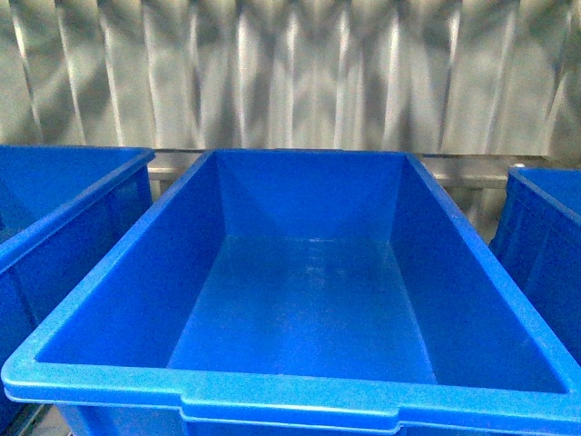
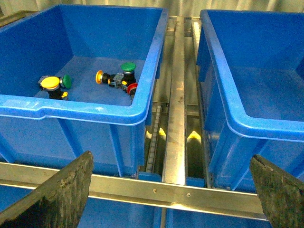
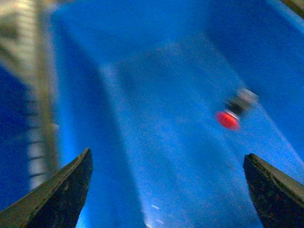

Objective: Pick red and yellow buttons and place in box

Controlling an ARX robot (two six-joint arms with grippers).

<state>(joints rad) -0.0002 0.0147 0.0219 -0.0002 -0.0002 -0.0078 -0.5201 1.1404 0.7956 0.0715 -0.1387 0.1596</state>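
An empty deep blue box [image 1: 300, 300] fills the middle of the front view; neither arm shows there. In the left wrist view a blue crate [image 2: 90, 111] holds a yellow button [image 2: 49, 82], an orange-yellow button [image 2: 99, 76], a red button [image 2: 133, 89] by its wall, and two green-capped ones [image 2: 128, 67]. My left gripper [image 2: 171, 190] hangs open over a metal rail, outside that crate. The right wrist view is blurred: my right gripper [image 3: 168, 190] is open above a blue crate floor [image 3: 156, 156] with a red button [image 3: 227, 119] lying beyond its fingers. Which crate that is I cannot tell.
Parts of two more blue crates flank the box at the left [image 1: 64, 209] and right [image 1: 545, 245]. A grey curtain hangs behind. In the left wrist view a steel frame rail [image 2: 175, 190] and a gap with a chain track [image 2: 153, 137] separate the button crate from an empty crate [image 2: 247, 85].
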